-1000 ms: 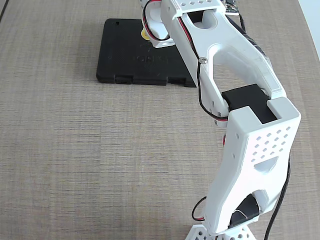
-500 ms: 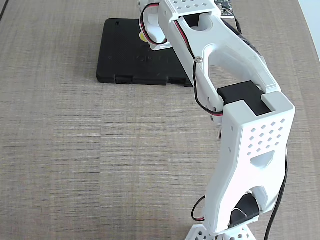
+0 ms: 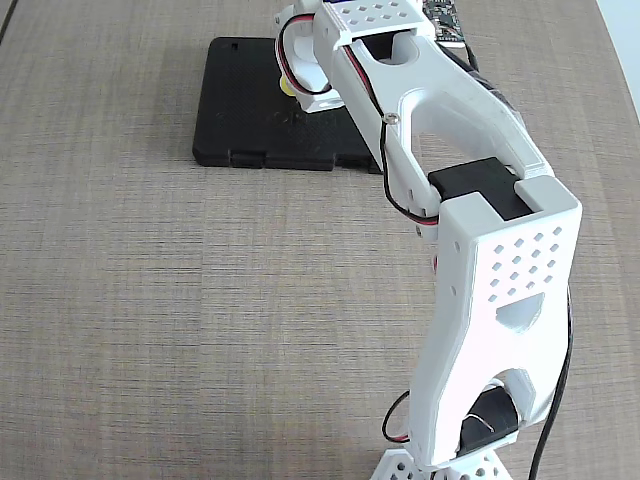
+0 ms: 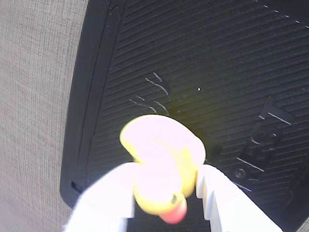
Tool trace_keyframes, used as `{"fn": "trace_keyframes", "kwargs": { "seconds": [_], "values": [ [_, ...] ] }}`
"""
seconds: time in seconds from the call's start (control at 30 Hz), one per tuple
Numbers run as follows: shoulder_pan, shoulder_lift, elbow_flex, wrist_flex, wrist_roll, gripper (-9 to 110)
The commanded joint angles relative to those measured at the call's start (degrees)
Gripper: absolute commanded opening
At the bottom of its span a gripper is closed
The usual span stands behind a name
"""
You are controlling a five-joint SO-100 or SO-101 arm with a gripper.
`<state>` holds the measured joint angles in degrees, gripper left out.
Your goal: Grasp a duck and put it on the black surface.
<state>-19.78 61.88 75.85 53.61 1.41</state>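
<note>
The tiny yellow duck (image 4: 161, 166) with a red-orange beak sits between my white fingers (image 4: 219, 198) in the wrist view, down at the black slab (image 4: 203, 63). My gripper (image 4: 164, 193) is opening around it. In the fixed view the black slab (image 3: 245, 105) lies at the top centre of the table. My gripper (image 3: 300, 88) hangs over its middle, and only a sliver of the duck (image 3: 287, 87) shows beside the white fingers. I cannot tell whether the duck touches the slab.
My white arm (image 3: 470, 230) runs from its base at the bottom right of the fixed view up to the slab, covering the slab's right end. The slab lies on a beige woven-pattern table (image 3: 150, 300). A circuit board (image 3: 450, 20) sits at the arm's top end.
</note>
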Motion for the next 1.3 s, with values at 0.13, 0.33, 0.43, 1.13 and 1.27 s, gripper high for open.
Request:
{"fn": "trace_keyframes", "kwargs": {
  "seconds": [0.13, 0.33, 0.43, 1.13, 1.27],
  "values": [
    [0.26, 2.37, -0.18, 0.09, 0.35, 29],
    [0.35, 12.66, 3.69, 0.18, -0.26, 30],
    [0.35, 21.88, 8.79, 0.18, -0.26, 30],
    [14.59, 85.43, 62.23, -0.62, -0.35, -2],
    [15.03, 95.63, 72.86, -0.70, -0.35, 2]
  ]
}}
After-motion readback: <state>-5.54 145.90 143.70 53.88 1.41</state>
